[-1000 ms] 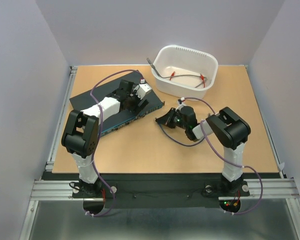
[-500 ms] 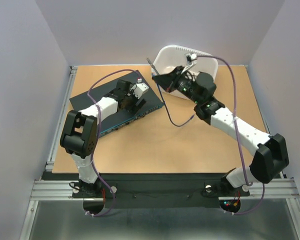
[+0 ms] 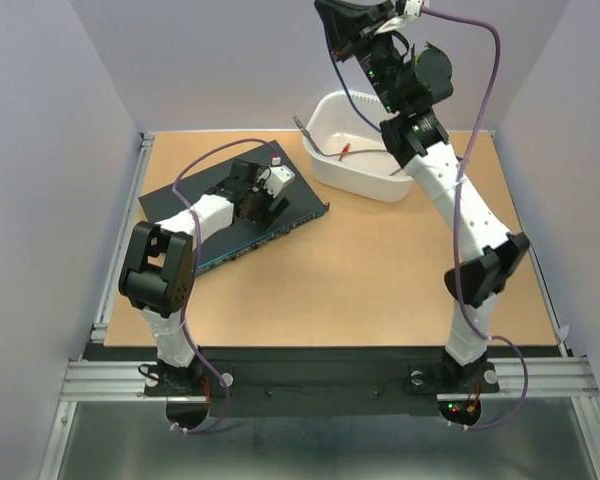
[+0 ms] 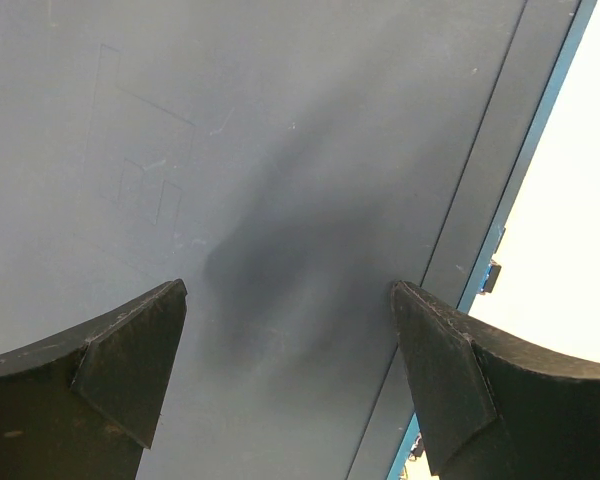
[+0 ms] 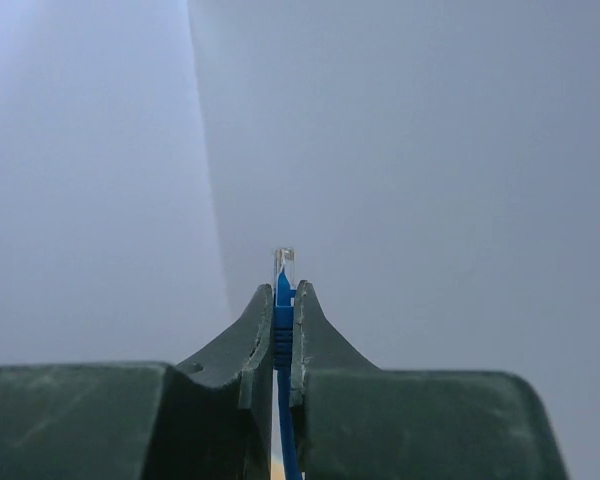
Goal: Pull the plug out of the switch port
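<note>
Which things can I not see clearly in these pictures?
- Sockets of the flat dark blue-black switch: top view, too small, partly under the white left arm.
- Thin red-tipped items in the white plastic tub: top view, too small to name.
- Blue cable of the clear plug: right wrist view, cut off by the bottom edge.

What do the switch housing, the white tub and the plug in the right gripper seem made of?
The switch: likely painted metal, matte dark blue-grey, with fine scratches.
The white tub: probably plastic, smooth and slightly glossy, with rounded moulded corners.
The plug: clear hard plastic tip, see-through; the blue part below it is unclear.
</note>
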